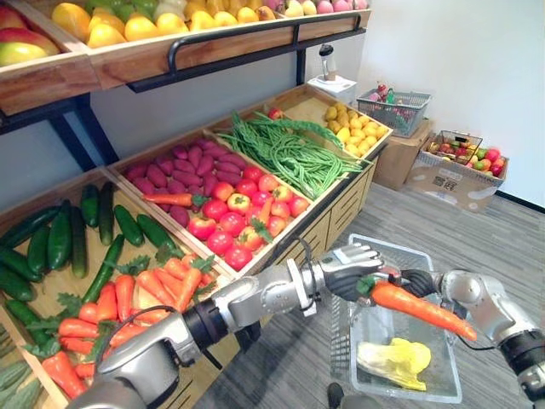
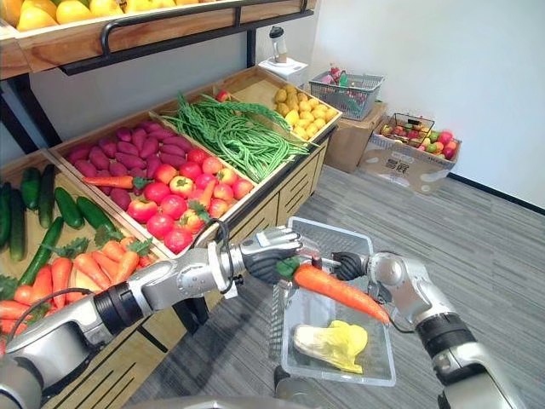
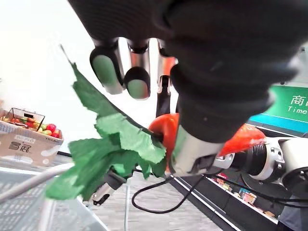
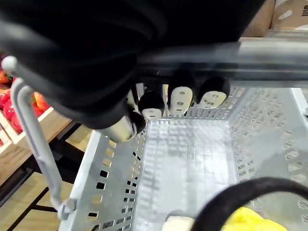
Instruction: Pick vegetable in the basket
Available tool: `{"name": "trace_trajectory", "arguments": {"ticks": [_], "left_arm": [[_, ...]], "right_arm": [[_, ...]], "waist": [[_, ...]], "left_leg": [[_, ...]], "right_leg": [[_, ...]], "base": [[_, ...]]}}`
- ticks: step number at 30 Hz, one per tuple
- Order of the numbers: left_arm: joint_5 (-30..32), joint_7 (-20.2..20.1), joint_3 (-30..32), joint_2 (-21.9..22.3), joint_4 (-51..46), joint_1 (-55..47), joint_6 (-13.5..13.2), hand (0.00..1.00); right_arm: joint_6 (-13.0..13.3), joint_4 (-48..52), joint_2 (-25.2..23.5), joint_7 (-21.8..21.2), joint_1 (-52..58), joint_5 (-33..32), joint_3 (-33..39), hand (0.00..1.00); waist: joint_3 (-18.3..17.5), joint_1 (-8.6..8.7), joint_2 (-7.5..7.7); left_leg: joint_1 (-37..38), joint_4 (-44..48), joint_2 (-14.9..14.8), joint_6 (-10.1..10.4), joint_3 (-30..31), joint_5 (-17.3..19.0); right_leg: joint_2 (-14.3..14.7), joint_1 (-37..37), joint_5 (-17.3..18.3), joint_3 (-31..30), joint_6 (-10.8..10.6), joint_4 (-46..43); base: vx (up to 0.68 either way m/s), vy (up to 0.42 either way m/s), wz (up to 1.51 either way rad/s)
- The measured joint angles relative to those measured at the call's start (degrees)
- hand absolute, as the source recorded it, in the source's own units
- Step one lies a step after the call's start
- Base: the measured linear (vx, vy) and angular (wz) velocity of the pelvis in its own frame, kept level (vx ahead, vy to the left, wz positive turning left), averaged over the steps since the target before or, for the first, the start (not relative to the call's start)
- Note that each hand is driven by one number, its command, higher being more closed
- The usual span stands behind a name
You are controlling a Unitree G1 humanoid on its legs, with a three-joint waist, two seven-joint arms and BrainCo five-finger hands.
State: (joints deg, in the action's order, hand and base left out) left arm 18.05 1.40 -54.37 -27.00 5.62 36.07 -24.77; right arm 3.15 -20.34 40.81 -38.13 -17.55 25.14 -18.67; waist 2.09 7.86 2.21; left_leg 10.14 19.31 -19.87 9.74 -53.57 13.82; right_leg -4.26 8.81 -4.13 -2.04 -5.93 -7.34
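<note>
**Carrot held over the basket**

The left robot hand (image 1: 349, 271) pinches the carrot (image 1: 421, 309) by its leafy end, in the air above the grey basket (image 1: 387, 247). A yellow cabbage (image 1: 394, 360) lies inside the basket. The right robot hand (image 1: 423, 282), close by the carrot, curls round the basket's handle (image 4: 269, 50).

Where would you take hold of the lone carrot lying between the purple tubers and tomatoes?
Probably mid-body toward the thick end, from above: the lone carrot lies flat atop the purple tubers, its long sides exposed, leaves pointing at the tomatoes.
</note>
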Motion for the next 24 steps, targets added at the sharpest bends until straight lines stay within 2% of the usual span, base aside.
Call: {"name": "trace_trajectory", "arguments": {"ticks": [5,9,15,18,24], "left_arm": [[-2.0,-1.3,-1.9,3.8,2.4,0.0,0.7,1.0],[-1.9,-2.5,-3.7,6.9,7.2,0.0,3.0,1.0],[-1.3,-3.5,-3.7,10.8,13.3,0.0,5.1,1.0],[0.4,-3.8,-3.6,12.7,15.7,0.0,6.6,1.0],[4.6,-3.9,-3.5,16.3,20.8,0.0,7.5,1.0]], "right_arm": [[-0.4,0.3,0.0,-0.2,-3.5,1.4,-2.4,1.0],[-1.1,0.8,-0.6,-1.2,-6.0,1.4,-4.8,1.0],[-1.6,1.6,-2.0,-1.4,-9.0,1.4,-6.8,1.0],[-1.7,1.6,-3.2,-2.2,-10.9,1.9,-7.0,1.0],[-1.7,1.6,-4.7,-2.3,-12.5,2.0,-7.3,1.0]], "waist": [[0.0,0.25,-0.56],[0.0,1.4,-0.58],[0.1,1.75,-0.8],[0.1,2.36,-0.8],[0.2,3.02,-0.87]], "left_leg": [[0.2,1.5,-0.7,0.1,-0.9,1.0],[0.3,2.2,-0.9,0.1,-2.2,1.4],[1.2,2.9,-1.6,0.5,-4.1,1.8],[1.4,3.0,-1.6,0.6,-5.3,1.8],[2.1,2.9,-1.6,0.7,-6.1,1.9]], "right_leg": [[0.3,0.3,0.0,-0.7,0.0,-0.3],[0.7,1.3,0.0,-1.7,0.0,-0.8],[2.0,2.2,0.0,-3.6,0.1,-1.5],[2.2,2.9,0.1,-4.3,0.2,-1.9],[2.6,3.0,0.1,-5.1,0.2,-1.9]], "base": [[-0.03,0.022,-0.1],[-0.01,0.021,-0.13],[0.0,0.003,-0.19],[-0.02,0.003,-0.13],[-0.01,0.01,-0.1]]}}
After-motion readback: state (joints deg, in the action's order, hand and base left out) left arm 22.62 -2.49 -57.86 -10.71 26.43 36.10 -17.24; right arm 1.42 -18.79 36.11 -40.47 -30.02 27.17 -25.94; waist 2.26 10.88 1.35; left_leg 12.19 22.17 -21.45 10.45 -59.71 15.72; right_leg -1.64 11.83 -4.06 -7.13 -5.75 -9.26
